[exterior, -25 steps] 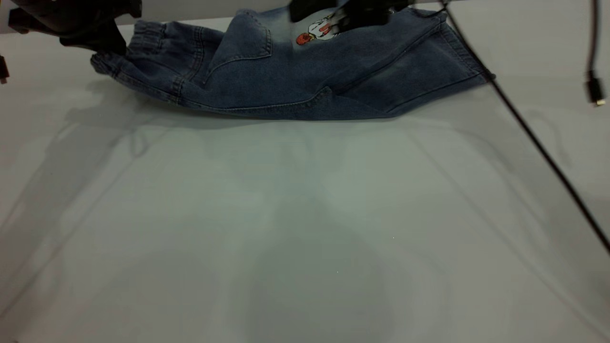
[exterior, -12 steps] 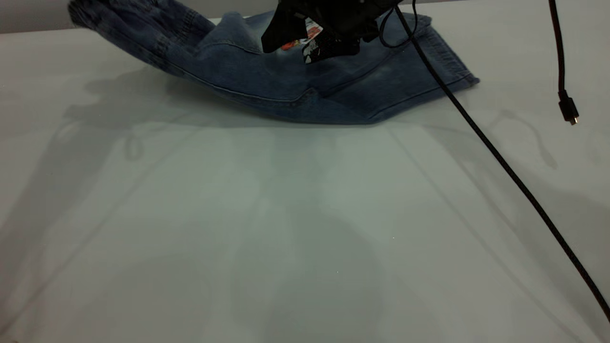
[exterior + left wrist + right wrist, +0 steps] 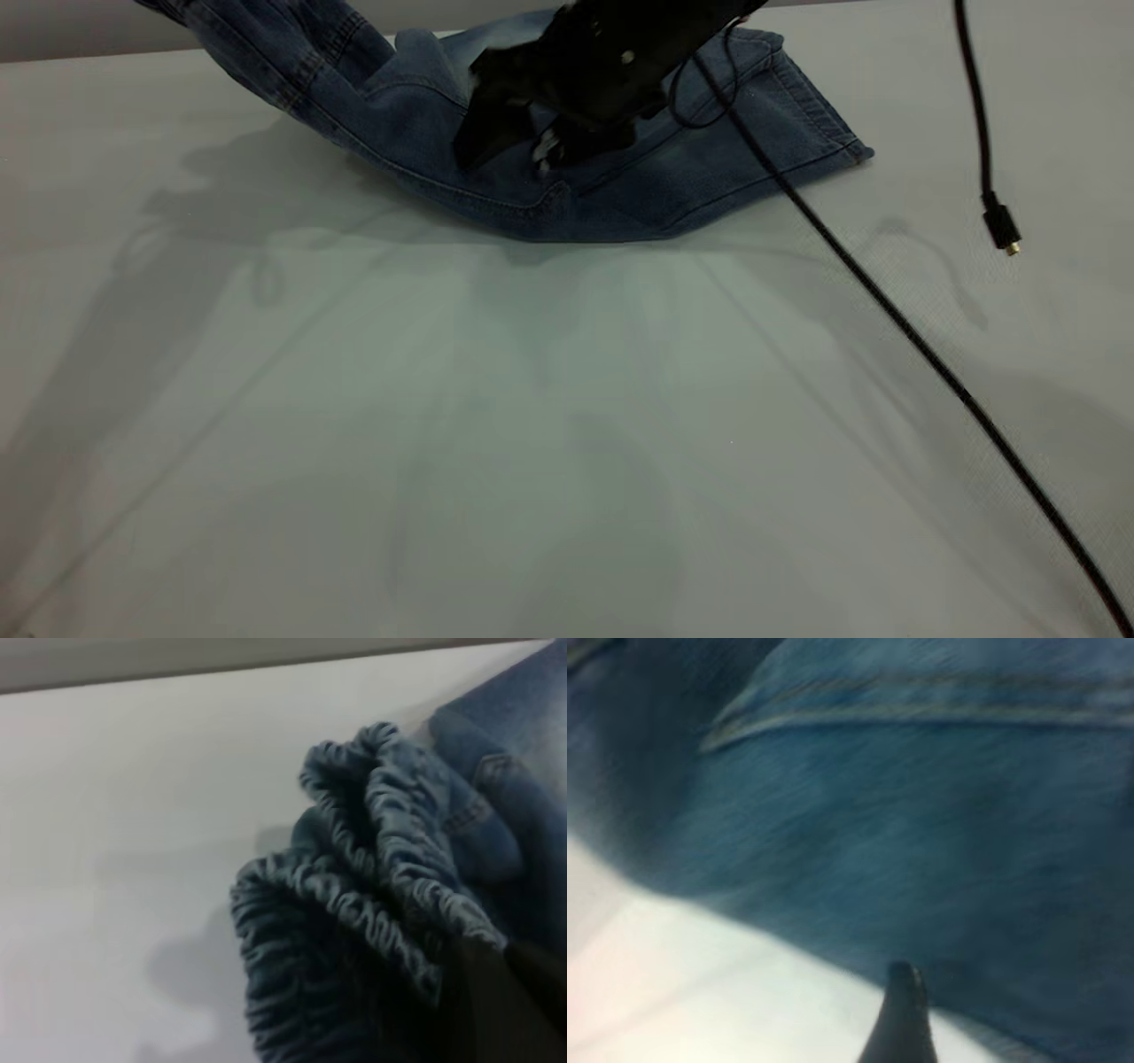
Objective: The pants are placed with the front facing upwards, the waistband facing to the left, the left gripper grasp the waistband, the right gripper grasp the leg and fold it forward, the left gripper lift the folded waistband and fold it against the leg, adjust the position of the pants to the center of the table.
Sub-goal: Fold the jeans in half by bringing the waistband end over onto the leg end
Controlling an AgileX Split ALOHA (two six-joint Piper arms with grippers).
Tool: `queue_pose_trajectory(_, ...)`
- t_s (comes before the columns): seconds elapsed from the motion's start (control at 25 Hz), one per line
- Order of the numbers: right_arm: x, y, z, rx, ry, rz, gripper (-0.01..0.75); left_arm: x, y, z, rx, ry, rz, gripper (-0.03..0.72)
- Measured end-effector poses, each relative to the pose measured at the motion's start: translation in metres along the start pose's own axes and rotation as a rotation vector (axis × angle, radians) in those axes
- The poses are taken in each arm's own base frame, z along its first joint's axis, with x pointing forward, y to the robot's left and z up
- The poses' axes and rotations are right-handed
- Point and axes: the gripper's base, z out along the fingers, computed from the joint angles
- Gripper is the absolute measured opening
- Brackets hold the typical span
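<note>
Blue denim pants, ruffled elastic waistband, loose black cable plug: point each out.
Blue denim pants (image 3: 709,164): exterior view, leg panel.
Ruffled elastic waistband (image 3: 390,877): left wrist view, gathered edge.
Loose black cable plug (image 3: 1001,226): exterior view, plug body.

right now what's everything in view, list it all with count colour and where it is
pants: one pair, blue denim, at the far side of the table, the leg end lying flat toward the right, the waist end lifted off the surface at the far left
waistband: one, ruffled blue denim, bunched and raised above the table
table: one, pale grey-white, bare across the whole near part
cable: one, black, running from over the pants to the near right corner
loose plug lead: one, black, hanging at the far right
right gripper: one, black, low over the middle of the pants
left gripper: one, dark, holding the raised waistband, seen only in its wrist view
</note>
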Motion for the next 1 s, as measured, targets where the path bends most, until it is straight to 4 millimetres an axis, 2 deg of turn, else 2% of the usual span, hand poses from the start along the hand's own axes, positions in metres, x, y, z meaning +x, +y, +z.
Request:
queue_pose_trajectory(0.24,0.008,0.032,0.016,-0.03,0.047,-0.067,0.525,-0.007,-0.015,-0.001,0.018,-0.048,0.028,0.056)
queue_pose_trajectory(0.44,0.011,0.042,0.02,-0.039,0.062,-0.092,0.525,-0.019,-0.018,-0.005,0.026,-0.073,0.036,0.055)
queue_pose_trajectory(0.6,0.005,0.037,0.009,-0.018,0.058,-0.107,0.525,-0.026,-0.018,-0.007,0.025,-0.093,0.063,0.055)
queue_pose_trajectory(0.76,-0.005,0.046,-0.005,-0.036,0.052,-0.132,0.525,-0.03,-0.018,-0.009,0.022,-0.109,0.107,0.055)
queue_pose_trajectory(0.88,-0.018,0.053,-0.022,-0.018,0.016,-0.169,0.525,-0.027,-0.017,-0.008,0.025,-0.081,0.151,0.055)
queue_pose_trajectory(1.0,-0.036,0.046,-0.041,0.017,-0.028,-0.146,0.525,-0.026,-0.018,-0.008,0.029,-0.066,0.169,0.055)
